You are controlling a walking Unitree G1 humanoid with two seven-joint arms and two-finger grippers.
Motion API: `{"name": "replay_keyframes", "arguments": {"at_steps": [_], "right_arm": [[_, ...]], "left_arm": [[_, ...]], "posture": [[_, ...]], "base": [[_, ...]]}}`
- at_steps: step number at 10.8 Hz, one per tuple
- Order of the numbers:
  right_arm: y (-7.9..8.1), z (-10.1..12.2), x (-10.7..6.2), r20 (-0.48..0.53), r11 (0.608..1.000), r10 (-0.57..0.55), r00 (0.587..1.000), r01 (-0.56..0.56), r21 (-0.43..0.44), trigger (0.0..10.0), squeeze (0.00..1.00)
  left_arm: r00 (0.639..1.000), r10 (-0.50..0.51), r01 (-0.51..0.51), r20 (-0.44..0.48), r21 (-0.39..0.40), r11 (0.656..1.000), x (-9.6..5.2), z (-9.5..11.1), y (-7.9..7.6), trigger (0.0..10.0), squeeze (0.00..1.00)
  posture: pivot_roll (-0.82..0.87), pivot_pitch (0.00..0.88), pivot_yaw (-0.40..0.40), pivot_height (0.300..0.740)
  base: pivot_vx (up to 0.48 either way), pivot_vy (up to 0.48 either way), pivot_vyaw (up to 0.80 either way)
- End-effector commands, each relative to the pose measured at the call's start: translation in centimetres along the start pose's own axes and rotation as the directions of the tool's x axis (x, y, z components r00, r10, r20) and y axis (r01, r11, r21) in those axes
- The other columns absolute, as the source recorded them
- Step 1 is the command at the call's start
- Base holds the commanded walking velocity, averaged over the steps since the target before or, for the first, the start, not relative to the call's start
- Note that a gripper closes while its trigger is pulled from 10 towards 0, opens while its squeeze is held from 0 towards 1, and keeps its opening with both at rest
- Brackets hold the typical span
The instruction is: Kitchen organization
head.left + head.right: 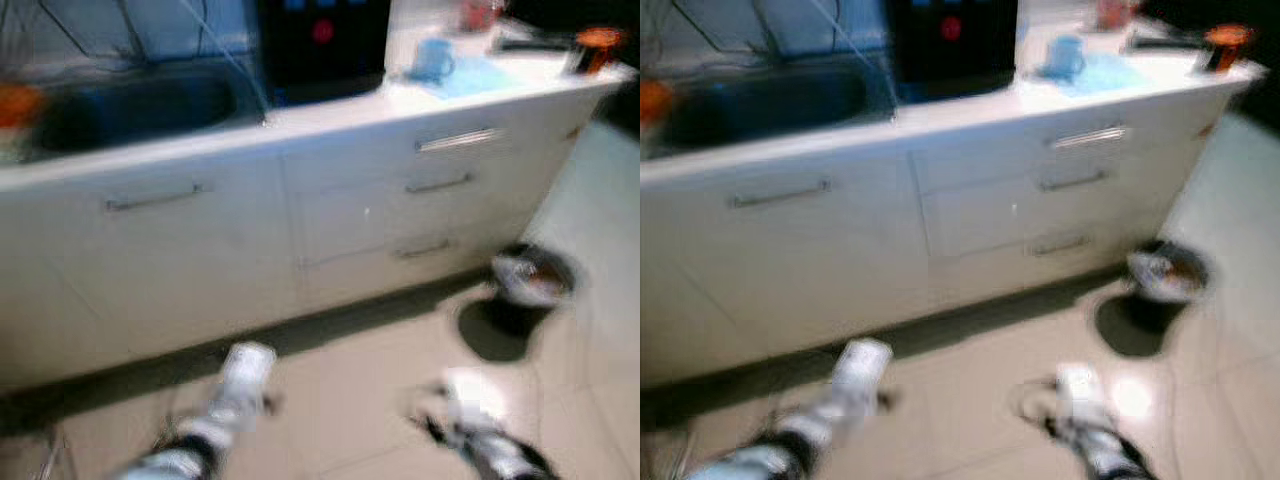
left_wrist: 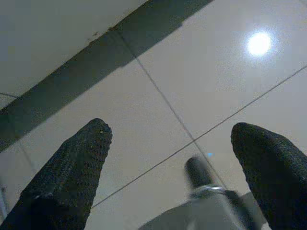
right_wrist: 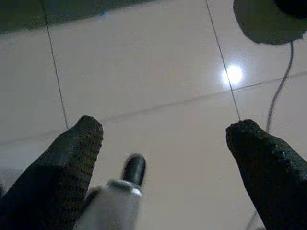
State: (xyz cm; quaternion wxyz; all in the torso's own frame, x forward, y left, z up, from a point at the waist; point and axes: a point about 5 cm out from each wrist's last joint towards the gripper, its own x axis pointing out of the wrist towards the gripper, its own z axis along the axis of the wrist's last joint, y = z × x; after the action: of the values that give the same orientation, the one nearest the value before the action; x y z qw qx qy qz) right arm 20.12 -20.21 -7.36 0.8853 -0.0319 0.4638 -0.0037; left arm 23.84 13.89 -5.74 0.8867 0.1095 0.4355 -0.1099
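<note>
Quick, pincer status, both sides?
Left pincer: open, holding nothing, above the floor tiles.
Right pincer: open, holding nothing, above the floor.

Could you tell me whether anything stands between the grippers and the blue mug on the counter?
Yes: the white cabinet front and counter edge. Both the left gripper and right gripper hang open, low over the floor tiles; the blue mug sits above on the countertop.
</note>
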Motion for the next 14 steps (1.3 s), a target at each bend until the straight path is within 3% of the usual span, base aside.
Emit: {"name": "replay_keyframes", "arguments": {"at_steps": [1, 4, 12, 14], "right_arm": [[0.73, 0.94, 0.16, 0.027, 1.000, 0.020, 0.999, -0.020, 0.006, 10.0, 0.00], [0.84, 1.10, 0.18, 0.032, 1.000, 0.022, 0.999, -0.022, 0.004, 10.0, 0.00], [0.82, 1.21, 0.19, 0.033, 1.000, 0.026, 0.999, -0.026, -0.002, 10.0, 0.00], [0.79, 1.13, 0.18, 0.032, 1.000, 0.027, 0.999, -0.027, -0.002, 10.0, 0.00]], "left_arm": [[1.000, 0.030, -0.030, 0.005, 0.016, 0.999, -0.11, -0.03, 1.17, 10.0, 0.00], [0.999, 0.037, -0.037, 0.003, 0.031, 0.999, -0.14, -0.20, 1.24, 10.0, 0.00], [0.999, 0.032, -0.032, -0.013, 0.025, 0.999, -0.15, -0.52, 1.23, 10.0, 0.00], [0.999, 0.050, -0.050, 0.009, 0.025, 0.998, -0.18, -0.27, 1.50, 10.0, 0.00]], "posture": [[0.05, 0.000, 0.051, 0.740], [0.04, 0.000, 0.053, 0.740], [0.04, 0.000, 0.053, 0.740], [0.05, 0.000, 0.047, 0.740]], "base": [[0.000, 0.000, 0.00], [0.105, 0.000, 0.00], [0.460, 0.000, 0.00], [0.000, 0.000, 0.00]]}}
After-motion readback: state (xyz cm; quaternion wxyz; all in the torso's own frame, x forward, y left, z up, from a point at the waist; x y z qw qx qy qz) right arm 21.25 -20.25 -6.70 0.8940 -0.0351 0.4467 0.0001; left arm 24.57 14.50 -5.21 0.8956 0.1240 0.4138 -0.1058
